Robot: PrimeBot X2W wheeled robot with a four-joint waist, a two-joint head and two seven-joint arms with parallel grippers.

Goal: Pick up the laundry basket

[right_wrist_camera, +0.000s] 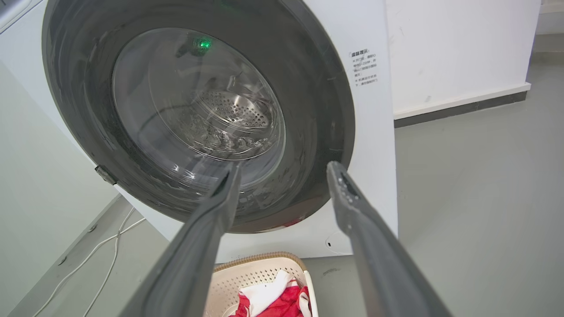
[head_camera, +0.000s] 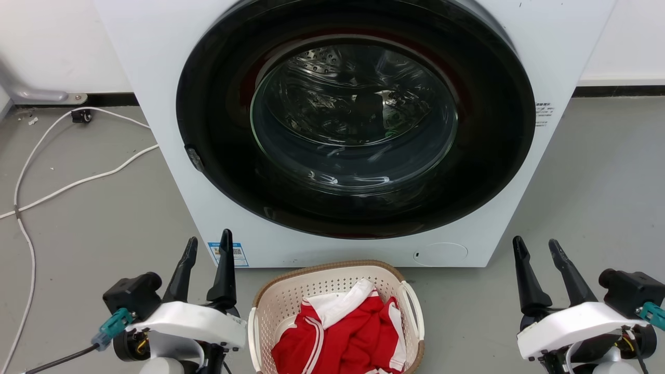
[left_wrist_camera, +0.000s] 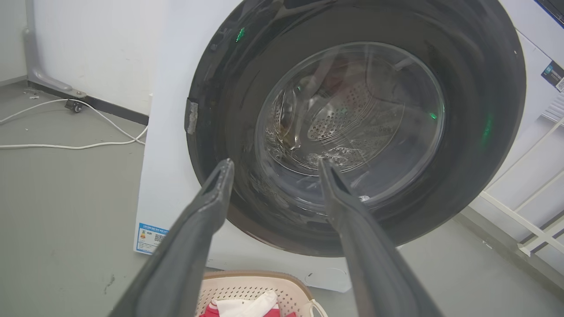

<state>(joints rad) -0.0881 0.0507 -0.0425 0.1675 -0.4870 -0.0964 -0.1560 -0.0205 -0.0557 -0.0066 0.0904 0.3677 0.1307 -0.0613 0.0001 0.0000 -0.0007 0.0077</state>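
We are holding the left gripper [head_camera: 209,238] and right gripper [head_camera: 535,241] spread over open floor [head_camera: 104,208] either side of the laundry basket [head_camera: 283,301], sitting just before the washer [head_camera: 150,62]; its near end is being cut off.

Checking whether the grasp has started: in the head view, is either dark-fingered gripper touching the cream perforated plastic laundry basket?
No, the left gripper and right gripper stand open, apart from the cream perforated laundry basket.

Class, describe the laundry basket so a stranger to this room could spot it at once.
Find the big white washing machine. On the grey floor before its round door sits the laundry basket, small, cream, perforated, brown-rimmed. The red and white clothing inside sets it apart.
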